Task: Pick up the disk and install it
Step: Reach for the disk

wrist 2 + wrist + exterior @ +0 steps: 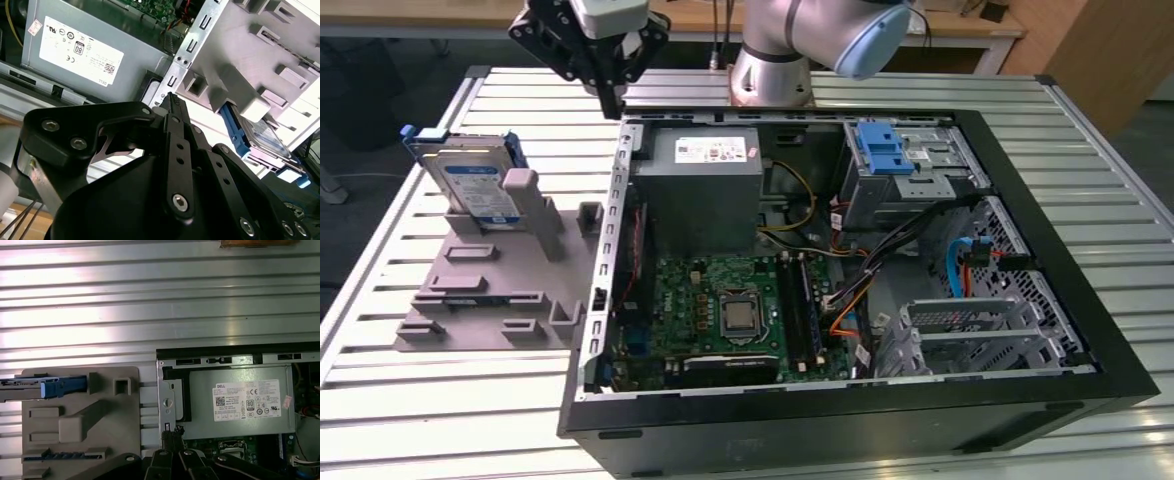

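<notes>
Gripper [610,104] hangs at the upper left of the exterior view, above the far-left corner of the open computer case [1014,110], fingers pointing down. The fingertips look drawn together with nothing between them; both wrist views agree, as the black finger linkage closes to one narrow tip. The disk [464,182] is well apart from it, at the left edge of the exterior view. It stands upright on edge in the grey fixture [494,290], its blue carrier frame on the outside and a grey post just in front of its face. Judgement: the pick has not begun. To do it well the fingers must spread wider than the disk's thickness before coming down. They should then close on the flat faces near the top edge, clear of the post, and the lift should go straight up so the frame does not drag in its slot. Writing: the disk carries a white-and-blue label, too small to make out. The power supply [707,190] has a white label [711,150] with a barcode and rows of certification marks. A blue latch [894,150] sits on the drive bay at the case's upper right.
</notes>
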### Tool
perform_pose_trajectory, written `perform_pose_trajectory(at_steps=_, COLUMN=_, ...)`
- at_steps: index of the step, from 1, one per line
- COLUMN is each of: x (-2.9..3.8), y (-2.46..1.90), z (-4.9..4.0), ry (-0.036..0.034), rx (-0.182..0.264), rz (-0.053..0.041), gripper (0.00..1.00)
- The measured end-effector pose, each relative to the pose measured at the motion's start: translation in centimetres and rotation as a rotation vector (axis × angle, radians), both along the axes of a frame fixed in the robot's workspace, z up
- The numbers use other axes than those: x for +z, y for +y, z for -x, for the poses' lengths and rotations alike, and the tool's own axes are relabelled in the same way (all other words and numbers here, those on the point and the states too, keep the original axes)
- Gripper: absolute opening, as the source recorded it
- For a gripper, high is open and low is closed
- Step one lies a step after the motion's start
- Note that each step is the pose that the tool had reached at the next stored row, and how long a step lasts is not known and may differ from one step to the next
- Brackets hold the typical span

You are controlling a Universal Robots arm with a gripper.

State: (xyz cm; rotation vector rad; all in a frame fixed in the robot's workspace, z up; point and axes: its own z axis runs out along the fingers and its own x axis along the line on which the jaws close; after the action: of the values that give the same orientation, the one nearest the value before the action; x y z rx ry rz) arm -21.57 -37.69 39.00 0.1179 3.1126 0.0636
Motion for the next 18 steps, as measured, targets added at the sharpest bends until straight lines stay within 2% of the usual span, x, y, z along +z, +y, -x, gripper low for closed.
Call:
perform_pose_trajectory(at_steps=12, x=-0.11, y=0.47, z=1.89, ry=-0.0001, rx=0.000, rz=0.0007, gripper=0.11)
perform_pose_trajectory(at_steps=18, x=-0.12, y=0.48, z=1.94, ry=0.0006, rx=0.000, rz=0.0016, gripper=0.11)
